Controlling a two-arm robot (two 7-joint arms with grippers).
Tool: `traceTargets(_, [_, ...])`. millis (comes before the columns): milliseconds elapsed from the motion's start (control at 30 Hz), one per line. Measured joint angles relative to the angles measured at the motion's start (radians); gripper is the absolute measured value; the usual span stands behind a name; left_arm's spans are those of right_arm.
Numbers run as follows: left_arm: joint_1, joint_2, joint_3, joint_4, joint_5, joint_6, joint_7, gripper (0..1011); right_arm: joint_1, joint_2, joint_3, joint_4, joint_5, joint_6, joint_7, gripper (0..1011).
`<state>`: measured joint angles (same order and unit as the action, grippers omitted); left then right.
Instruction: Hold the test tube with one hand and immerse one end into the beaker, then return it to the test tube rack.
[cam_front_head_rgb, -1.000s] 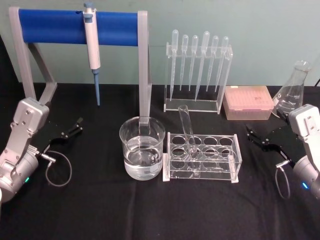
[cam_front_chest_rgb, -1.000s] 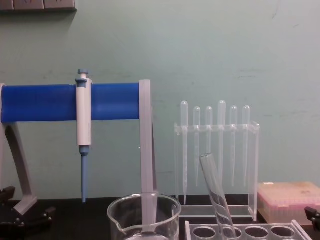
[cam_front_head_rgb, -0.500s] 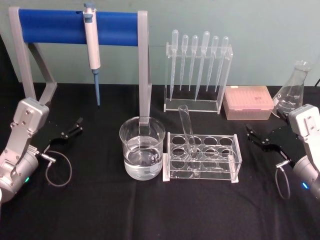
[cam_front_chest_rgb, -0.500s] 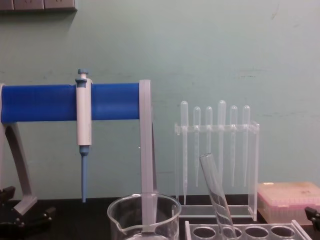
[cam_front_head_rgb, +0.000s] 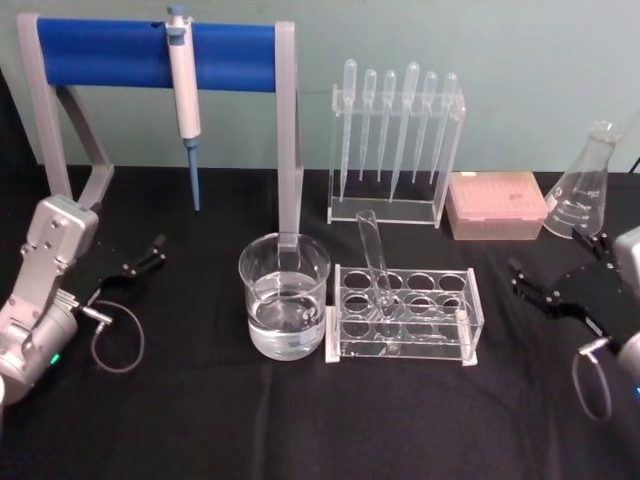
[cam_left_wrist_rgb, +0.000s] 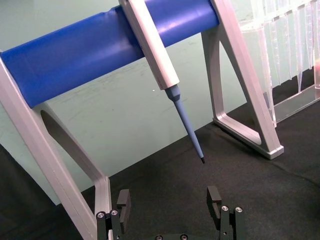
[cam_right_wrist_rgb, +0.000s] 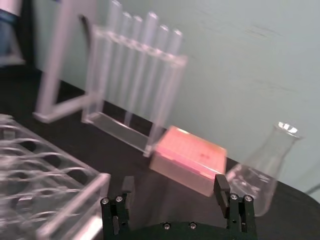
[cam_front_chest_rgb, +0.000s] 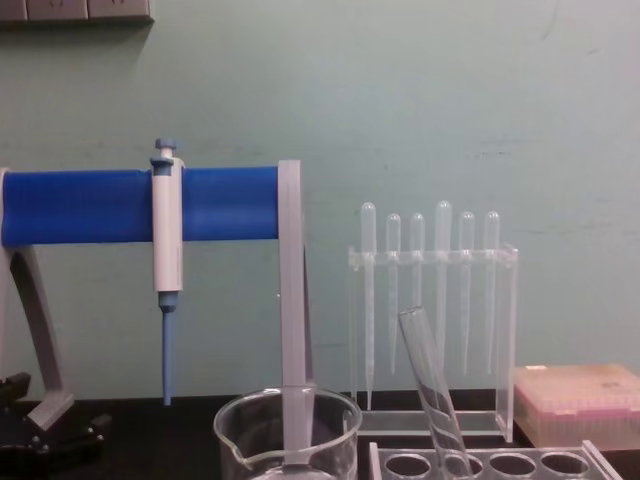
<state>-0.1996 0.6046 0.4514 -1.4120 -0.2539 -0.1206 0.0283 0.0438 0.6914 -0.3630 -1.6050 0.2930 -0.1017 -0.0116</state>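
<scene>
Fingers (cam_left_wrist_rgb: 123, 204): spread and empty on left gripper (cam_front_head_rgb: 142, 258) and right gripper (cam_front_head_rgb: 520, 280).
Tube (cam_front_head_rgb: 375, 265): leaning in rack (cam_front_head_rgb: 470, 312), well apart from both pairs.
Progress: I can't tell whether the beaker (cam_front_head_rgb: 285, 300) dip is done or pending.

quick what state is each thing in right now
test tube: leaning in the test tube rack, not held
beaker: upright, part full of clear liquid
left gripper: open, empty
right gripper: open, empty
pipettor: hanging on the blue stand
pipettes: hanging in their holder
</scene>
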Motion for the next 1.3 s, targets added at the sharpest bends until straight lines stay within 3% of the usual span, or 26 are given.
traceTargets(167, [0.000,0.000,0.000,0.000,0.000,0.000,0.000,1000,-0.053,0.056,0.026,-0.105,0.070,0.027,0.096,1002])
traceTargets(200, [0.000,0.000,0.000,0.000,0.000,0.000,0.000,1000,-0.058,0.069,0.026,-0.130,0.092,0.040,0.138,1002])
traceTargets(367, [0.000,0.000,0.000,0.000,0.000,0.000,0.000,1000,-0.028,0.079,-0.001,-0.170,0.123,0.077,0.251,1002])
traceTargets(500, [0.000,0.000,0.000,0.000,0.000,0.000,0.000,1000,0.044,0.045,-0.052,-0.167,0.106,0.120,0.326,1000])
traceTargets(633, [0.000,0.000,0.000,0.000,0.000,0.000,0.000,1000,0.118,-0.009,-0.101,-0.137,0.064,0.155,0.360,1002])
traceTargets(700, [0.000,0.000,0.000,0.000,0.000,0.000,0.000,1000,0.130,-0.020,-0.108,-0.129,0.057,0.162,0.364,1002])
traceTargets(767, [0.000,0.000,0.000,0.000,0.000,0.000,0.000,1000,0.174,-0.061,-0.128,-0.093,0.043,0.185,0.380,1002])
traceTargets(967, [0.000,0.000,0.000,0.000,0.000,0.000,0.000,1000,0.237,-0.134,-0.147,-0.018,0.046,0.228,0.415,1000])
traceTargets(1300, [0.000,0.000,0.000,0.000,0.000,0.000,0.000,1000,0.257,-0.178,-0.143,0.009,0.035,0.244,0.434,969])
